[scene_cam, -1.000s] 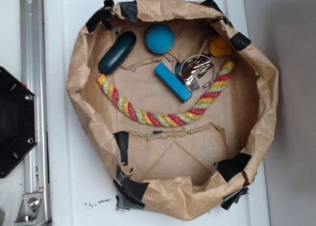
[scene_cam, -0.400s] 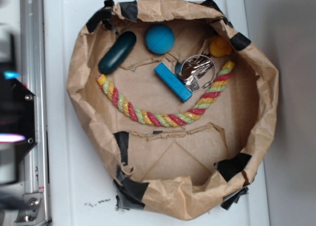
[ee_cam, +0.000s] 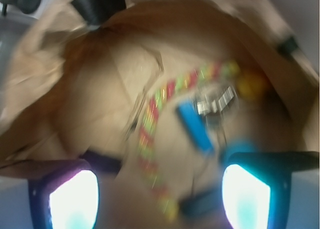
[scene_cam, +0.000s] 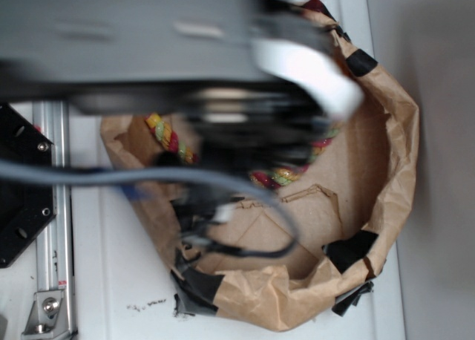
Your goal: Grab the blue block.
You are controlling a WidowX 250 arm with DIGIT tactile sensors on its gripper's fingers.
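The blue block shows only in the wrist view, a blurred bright-blue bar lying on the brown paper beside the striped rope. It is ahead of and above my gripper in the picture, apart from it. The two fingers stand far apart at the bottom corners with nothing between them, so the gripper is open. In the exterior view my blurred arm covers the upper half of the paper bag and hides the block.
A shiny metal piece and a yellow object lie just past the block. A blue ball and dark capsule sit nearer. Outside the bag are a black plate, a metal rail and a grey cable.
The arm has swept in from the left and now hangs blurred over the bag, covering the block, ball and capsule that were in plain exterior view before.
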